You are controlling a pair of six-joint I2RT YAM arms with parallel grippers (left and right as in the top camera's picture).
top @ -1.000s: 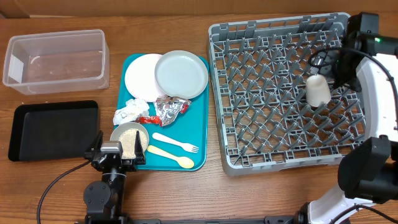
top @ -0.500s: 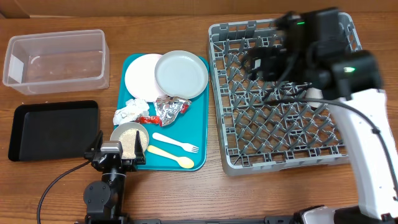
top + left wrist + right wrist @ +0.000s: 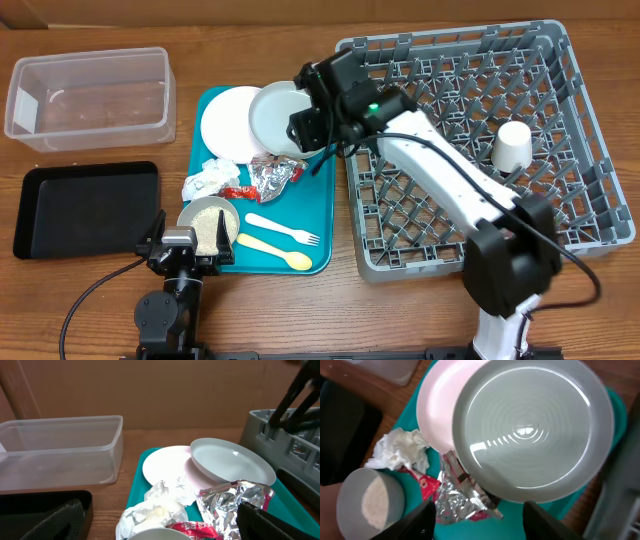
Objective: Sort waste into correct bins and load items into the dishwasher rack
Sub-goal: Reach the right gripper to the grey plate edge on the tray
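Right pincer (image 3: 479, 510) hangs above the teal tray (image 3: 322, 195), its 2 fingers (image 3: 422, 522) partly spread and gripping nothing. Its arm reaches out across a corner of the dishwasher rack (image 3: 590, 215). Directly beneath this pincer lies the pale grey plate (image 3: 530, 435), whose rim overlaps the white-pink plate (image 3: 432, 415) showing beyond it on 1 side. Lower down, between the fingertips, the foil ball (image 3: 455, 502) touches the grey plate's edge. The red wrapper (image 3: 426, 482) is tucked against the foil, and the white napkin (image 3: 400, 450) sits just beside that. Farther off on the same side is the bowl (image 3: 347, 505), holding the rice grains (image 3: 372, 502). The small white cup (image 3: 512, 145) sits among the rack's pegs, well apart from this pincer and back along its arm. Left pincer (image 3: 190, 248) hangs well above the table at the near end of the tray, fingers (image 3: 60, 520) wide apart and empty, with the bowl's rim just ahead between them. Beyond the bowl, from this pincer, come the napkin, the foil, then the 2 plates. The fork (image 3: 285, 232) and spoon (image 3: 272, 252) lie on the tray just to its right. The black tray (image 3: 85, 205) rests on the worktop (image 3: 300, 310) just to its left, and the clear tub (image 3: 60, 445) stands ahead and left, past the black tray.
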